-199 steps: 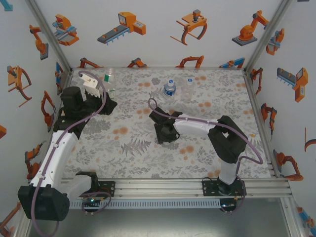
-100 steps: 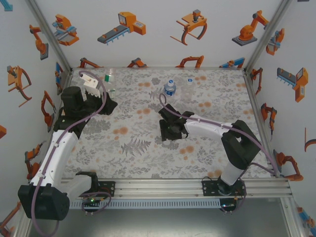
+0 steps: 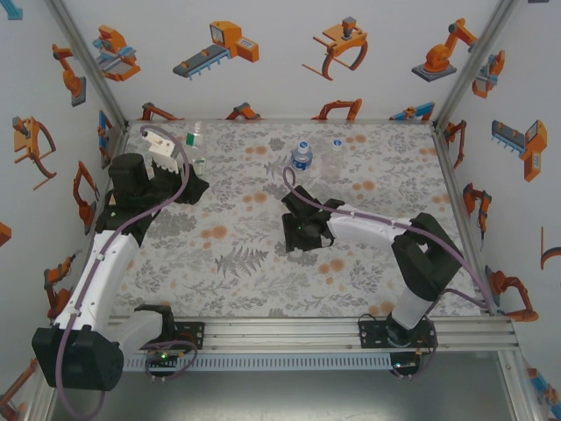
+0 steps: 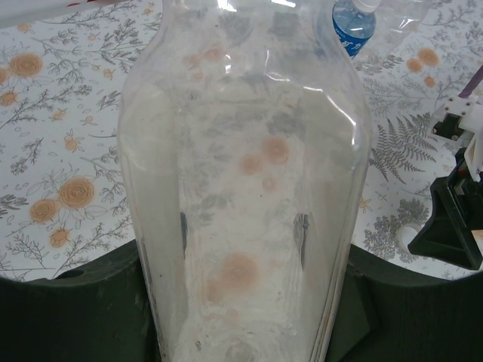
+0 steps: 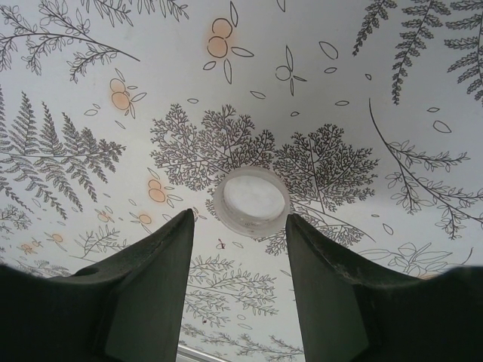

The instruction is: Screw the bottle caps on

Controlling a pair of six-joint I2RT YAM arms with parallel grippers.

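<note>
Left end effector (image 4: pixel 243 324): closed around the clear bottle (image 4: pixel 241 173) at the desk's (image 4: pixel 60 151) left; it looks thin and light, so don't crush it.
Right end effector (image 5: pixel 238 226): jaws apart, empty, flanking the white cap (image 5: pixel 250 202) mid-desk.
Cap: probably light, stiff and slick; pinch it across the rim.

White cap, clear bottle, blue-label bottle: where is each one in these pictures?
white cap (image 5: pixel 250 202): right wrist view, centre of its round face.
clear bottle (image 4: pixel 241 188): left wrist view, middle of its body.
blue-label bottle (image 3: pixel 301 160): top view, on its label.
</note>
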